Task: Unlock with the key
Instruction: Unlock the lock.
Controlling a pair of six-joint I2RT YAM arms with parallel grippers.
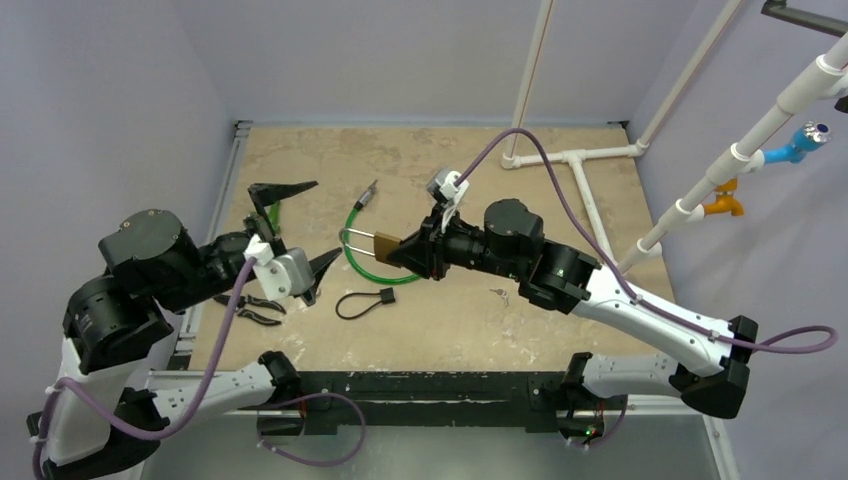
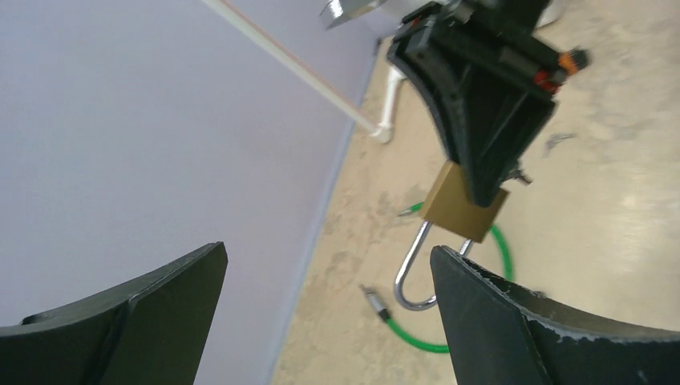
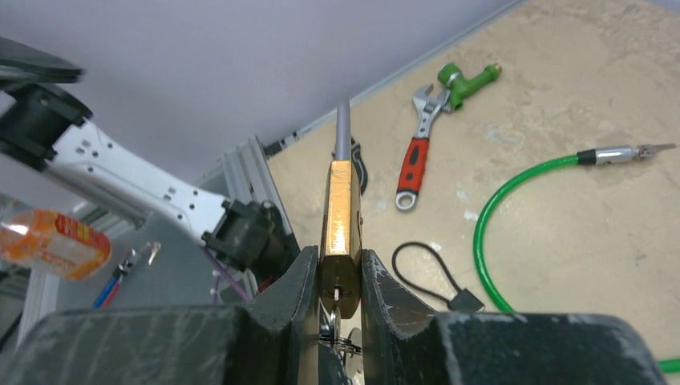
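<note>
My right gripper [image 3: 337,261] is shut on a brass padlock [image 3: 340,208], its fingers pressed against the two flat sides. The key [image 3: 331,309] sits in the keyhole at the lock's bottom end, and its ring hangs between the fingers. The steel shackle [image 2: 413,273] points away from the right gripper toward the left arm. From above, the padlock [image 1: 388,246] hangs over the table's middle. My left gripper [image 1: 328,218] is wide open and holds nothing, just left of the shackle. In its own view, the left gripper [image 2: 329,265] has one fingertip close beside the shackle.
A green cable [image 1: 365,262] curls on the table under the padlock. A black cord loop [image 1: 362,303] and pliers [image 1: 250,305] lie near the left arm. A red-handled wrench [image 3: 413,164] lies under the left gripper. A white pipe frame [image 1: 575,160] stands at the back right.
</note>
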